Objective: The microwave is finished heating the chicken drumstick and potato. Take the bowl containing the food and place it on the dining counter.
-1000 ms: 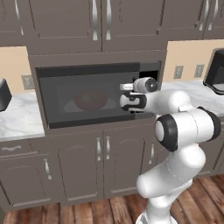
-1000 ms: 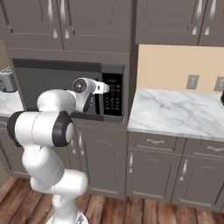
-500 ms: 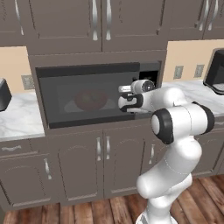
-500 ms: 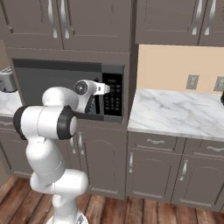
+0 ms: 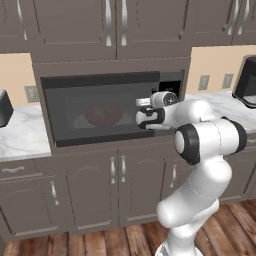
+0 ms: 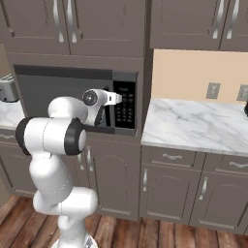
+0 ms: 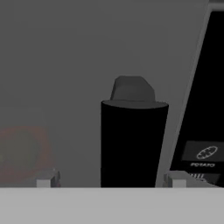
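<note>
The gripper [image 5: 142,118] is raised to the front of the microwave [image 5: 112,107], right at the door's right-hand end. Its two fingertips [image 7: 47,179] stand well apart in the hand view, one on each side of a dark upright bar, the door handle [image 7: 133,140], which rises between them without either tip visibly touching it. So the jaws are spread around the handle, not clamped on it.

Just to the right of the gripper in the hand view is the black keypad panel [image 7: 205,109], with a button marked "POTATO" low down. From the right base view the same panel [image 6: 125,104] sits just beyond the hand, at the microwave's right end.

To the left of the gripper, behind the dark glass of the closed door, the bowl [image 5: 104,114] shows as a dim red shape on the microwave floor; in the hand view it is a faint red glow [image 7: 22,153] low and left of the fingertips. What lies inside it is too murky through the glass to tell apart.

Farther right of the gripper a marble counter [image 6: 193,126] tops brown cabinets. Farther left, another short marble top [image 5: 20,137] carries a small grey toaster [image 5: 4,107] at the picture's edge.
</note>
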Available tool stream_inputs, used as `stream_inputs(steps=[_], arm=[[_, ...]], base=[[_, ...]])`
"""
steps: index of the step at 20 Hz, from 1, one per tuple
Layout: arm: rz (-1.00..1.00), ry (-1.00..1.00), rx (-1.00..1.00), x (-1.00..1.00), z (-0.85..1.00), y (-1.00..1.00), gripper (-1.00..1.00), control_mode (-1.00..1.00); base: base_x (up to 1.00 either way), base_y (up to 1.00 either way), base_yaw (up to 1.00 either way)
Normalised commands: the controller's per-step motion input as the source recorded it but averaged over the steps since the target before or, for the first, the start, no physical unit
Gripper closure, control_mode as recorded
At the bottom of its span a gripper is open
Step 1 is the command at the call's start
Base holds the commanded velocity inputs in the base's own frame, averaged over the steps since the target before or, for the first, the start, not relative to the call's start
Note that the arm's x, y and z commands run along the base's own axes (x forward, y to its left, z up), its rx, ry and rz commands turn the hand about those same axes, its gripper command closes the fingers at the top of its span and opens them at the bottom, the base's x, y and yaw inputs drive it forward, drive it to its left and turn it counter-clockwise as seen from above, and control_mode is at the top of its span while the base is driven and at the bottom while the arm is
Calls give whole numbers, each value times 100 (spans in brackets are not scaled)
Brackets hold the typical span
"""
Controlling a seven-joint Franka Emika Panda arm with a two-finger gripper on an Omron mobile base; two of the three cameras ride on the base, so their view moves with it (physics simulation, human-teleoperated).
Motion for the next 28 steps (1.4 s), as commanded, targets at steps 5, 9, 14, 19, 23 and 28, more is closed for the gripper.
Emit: stream_inputs(steps=[5,9,14,19,23,28], arm=[[0,0,0,0,0,0,100,-100],[0,0,0,0,0,0,100,-100],[0,-3,0,-42,1,0,100,-100],[0,-4,0,-72,21,2,100,-100],[-3,-1,-3,-91,43,29,100,-100],[-15,0,-10,-100,63,49,100,-100]], base=[[0,0,0],[0,0,0],[0,0,0],[0,0,0],[0,0,0],[0,0,0]])
